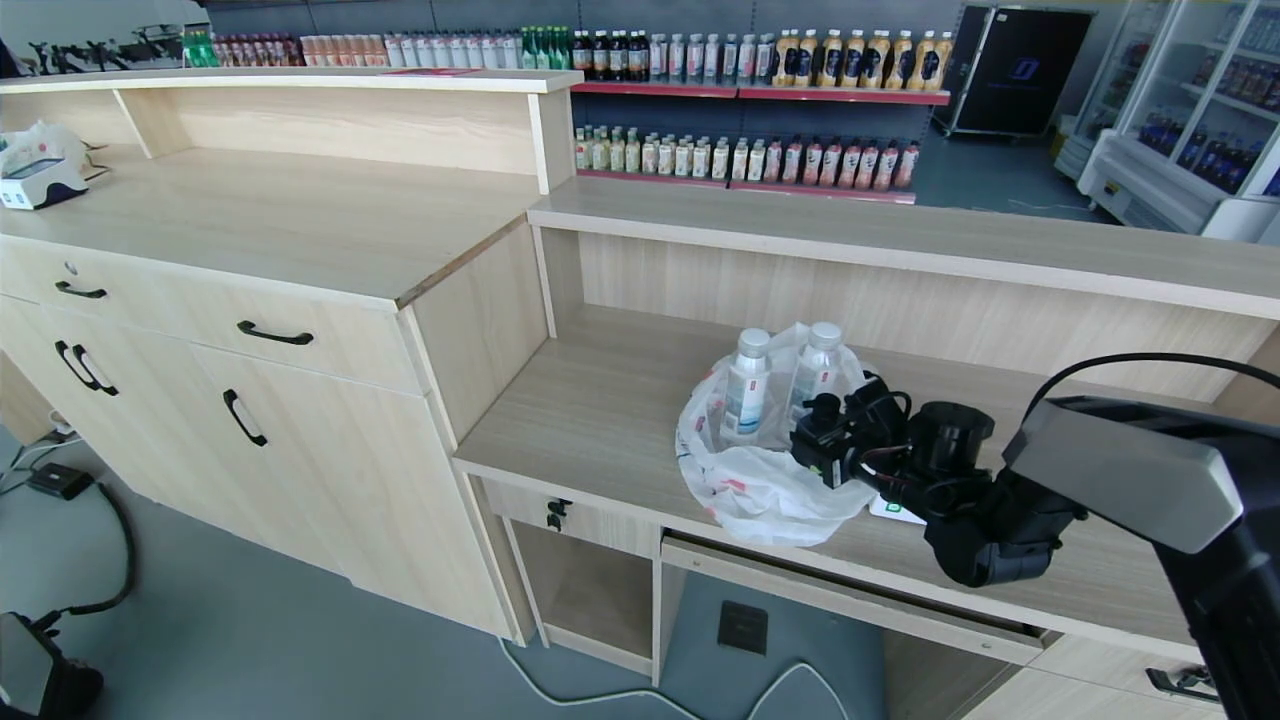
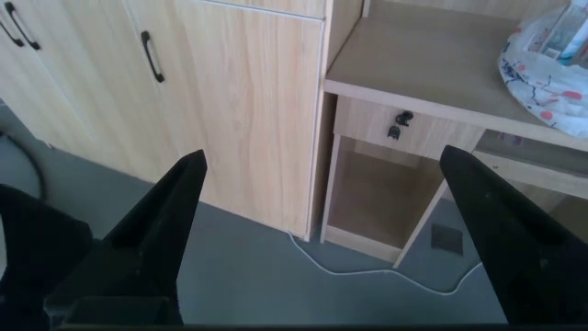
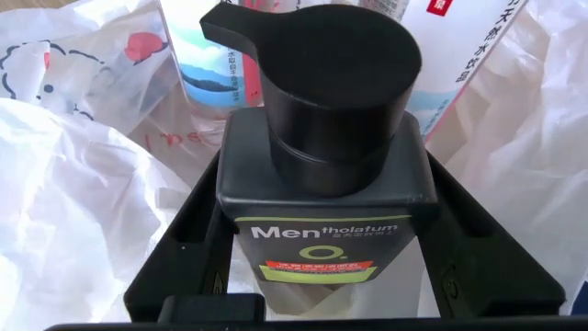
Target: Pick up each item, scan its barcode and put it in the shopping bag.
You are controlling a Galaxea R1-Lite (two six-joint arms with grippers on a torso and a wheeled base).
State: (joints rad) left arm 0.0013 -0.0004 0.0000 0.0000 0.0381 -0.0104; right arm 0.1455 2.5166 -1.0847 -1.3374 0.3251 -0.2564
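A white plastic shopping bag [image 1: 760, 490] lies open on the lower counter [image 1: 600, 410], with two white-capped bottles [image 1: 747, 385] [image 1: 818, 368] standing in it. My right gripper [image 1: 828, 440] hangs at the bag's right rim, shut on a dark pump bottle [image 3: 322, 138] with a black pump head. In the right wrist view the bag [image 3: 83, 193] spreads under that bottle, and my right gripper [image 3: 322, 285] clamps the bottle's body. My left gripper [image 2: 322, 248] is open and holds nothing, high over the grey floor and facing the cabinet; the bag [image 2: 547, 69] shows far off.
A small white item with a green mark [image 1: 890, 510] lies on the counter under my right arm. A white device [image 1: 35, 180] sits on the upper counter at far left. Behind the counter's raised back wall [image 1: 900, 290] stand drink shelves. Cables run across the floor [image 2: 386, 267].
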